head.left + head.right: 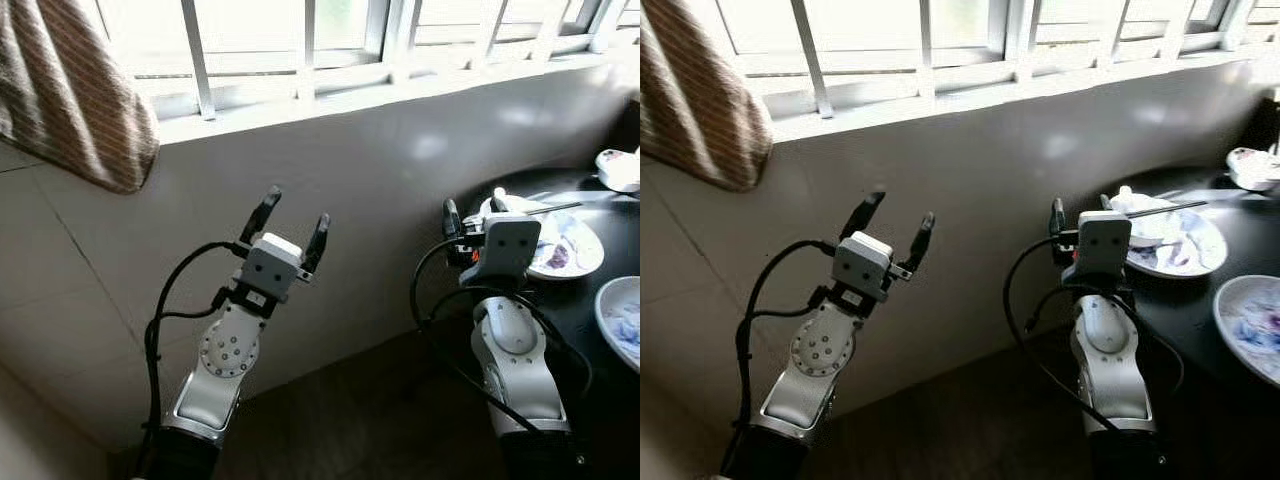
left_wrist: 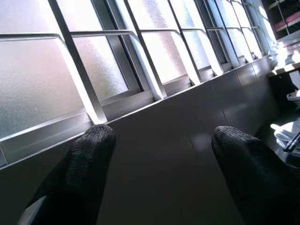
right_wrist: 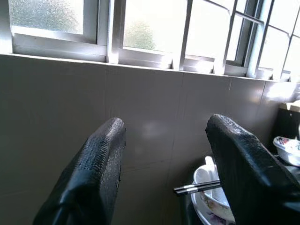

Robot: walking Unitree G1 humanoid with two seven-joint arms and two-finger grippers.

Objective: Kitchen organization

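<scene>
Lying across a white plate with a bowl on it, chopsticks; left hand and right hand both spread, empty.

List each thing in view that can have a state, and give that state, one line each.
Left tool: open, empty, raised before the wall.
Right tool: open, empty, beside the table.
Plate: holding a bowl.
Chopsticks: resting across the plate.
Bowl: on the table.

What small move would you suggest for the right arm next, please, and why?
Probably ease the right tool forward toward the plate at the table edge. Its fingers stand open and hold nothing, just short of the plate, where chopsticks lie across a bowl. The left tool, also open, faces the tiled wall.
</scene>
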